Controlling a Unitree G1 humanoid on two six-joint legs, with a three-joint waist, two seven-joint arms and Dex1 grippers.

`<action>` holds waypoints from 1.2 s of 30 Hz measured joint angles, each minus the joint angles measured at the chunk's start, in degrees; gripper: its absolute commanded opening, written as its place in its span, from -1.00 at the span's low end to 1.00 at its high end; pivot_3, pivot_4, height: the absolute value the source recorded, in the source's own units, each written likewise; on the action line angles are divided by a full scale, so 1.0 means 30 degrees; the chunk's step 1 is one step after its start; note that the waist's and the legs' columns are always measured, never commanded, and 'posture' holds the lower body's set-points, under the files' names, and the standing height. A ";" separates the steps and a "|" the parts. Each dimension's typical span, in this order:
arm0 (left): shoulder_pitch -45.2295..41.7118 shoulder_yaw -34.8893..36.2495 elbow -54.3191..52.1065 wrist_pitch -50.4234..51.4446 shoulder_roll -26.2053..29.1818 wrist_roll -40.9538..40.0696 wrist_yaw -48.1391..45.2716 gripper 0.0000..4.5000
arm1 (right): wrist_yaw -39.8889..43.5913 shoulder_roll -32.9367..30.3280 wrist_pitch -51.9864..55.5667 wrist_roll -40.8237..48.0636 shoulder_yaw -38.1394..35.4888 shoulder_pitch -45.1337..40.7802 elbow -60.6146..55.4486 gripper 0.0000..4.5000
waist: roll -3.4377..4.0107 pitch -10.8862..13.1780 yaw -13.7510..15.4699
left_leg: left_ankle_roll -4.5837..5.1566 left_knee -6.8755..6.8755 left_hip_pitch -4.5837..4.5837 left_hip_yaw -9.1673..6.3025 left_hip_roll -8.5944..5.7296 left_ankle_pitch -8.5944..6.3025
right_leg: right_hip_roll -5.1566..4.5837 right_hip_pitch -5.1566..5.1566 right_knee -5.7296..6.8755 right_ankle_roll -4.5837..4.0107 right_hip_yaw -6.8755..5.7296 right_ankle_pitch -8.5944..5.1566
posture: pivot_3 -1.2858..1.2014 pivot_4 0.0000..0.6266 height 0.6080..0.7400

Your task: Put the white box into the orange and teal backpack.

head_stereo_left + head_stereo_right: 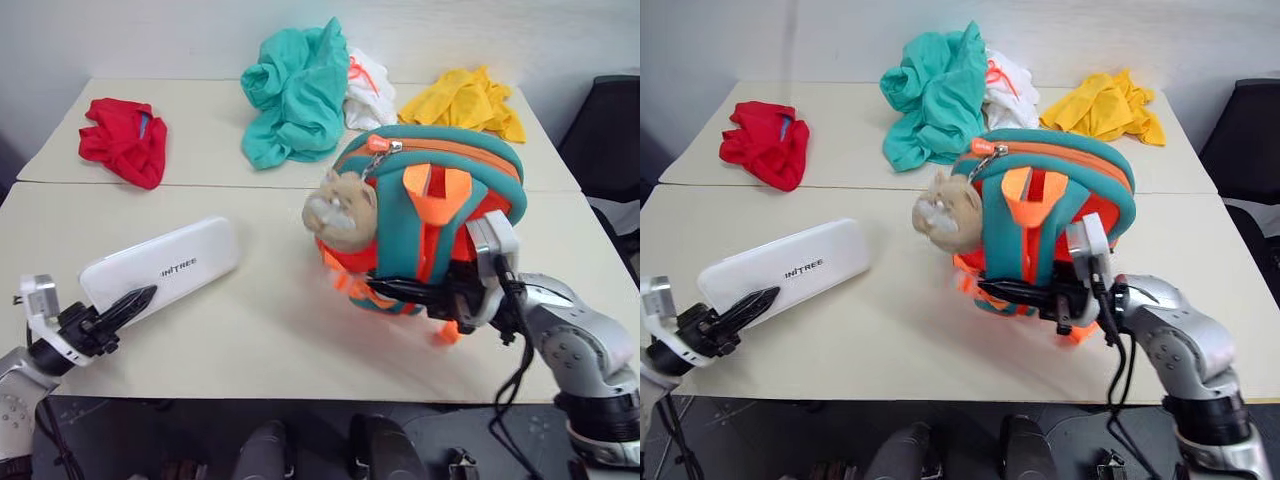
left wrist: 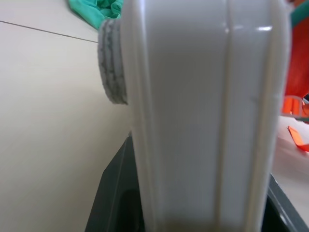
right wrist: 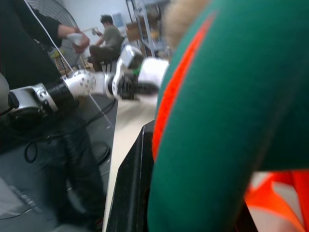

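White box [image 1: 160,266] is well inside the table edges [image 1: 250,398], near the left hand [image 1: 125,308].

We read "INITREE" in small dark capitals on the top face of the white box [image 1: 160,266], near its middle, the lettering running along the box's length, no other text, label, number or sign legible to us anywhere else
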 measured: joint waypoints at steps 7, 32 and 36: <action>0.0108 0.0260 -0.6207 0.1910 0.0680 -0.3032 0.1452 -0.40 | 0.1076 -0.1217 0.0185 -0.0624 -0.0502 -0.0110 0.2001 -0.98 | -0.0015 0.0011 0.0173 | -0.0044 0.0001 0.0032 -0.0024 0.0001 0.0026 | -0.0014 0.0005 -0.0003 -0.0006 -0.0001 -0.0003 | 0.03 -0.52 1.00; -1.0643 -0.8286 -0.2376 -0.0088 0.1655 0.0551 -0.1471 -0.40 | 0.2555 -0.1489 0.0282 -0.1934 -0.0588 -0.1133 0.3686 -0.98 | -0.0038 0.0025 0.0567 | -0.0019 0.0029 -0.0001 0.0048 -0.0011 0.0072 | 0.0084 0.0000 0.0046 0.0026 -0.0010 0.0013 | 0.03 -0.52 1.00; -1.2616 -1.0267 -0.1302 -0.1528 0.1617 0.2724 -0.2738 -0.40 | 0.2580 -0.1511 0.0360 -0.1933 -0.0614 -0.1070 0.3606 -0.98 | -0.0040 0.0026 0.0664 | -0.0008 0.0041 0.0002 0.0054 -0.0025 0.0083 | 0.0123 0.0003 0.0054 0.0031 -0.0060 0.0016 | 0.03 -0.52 1.00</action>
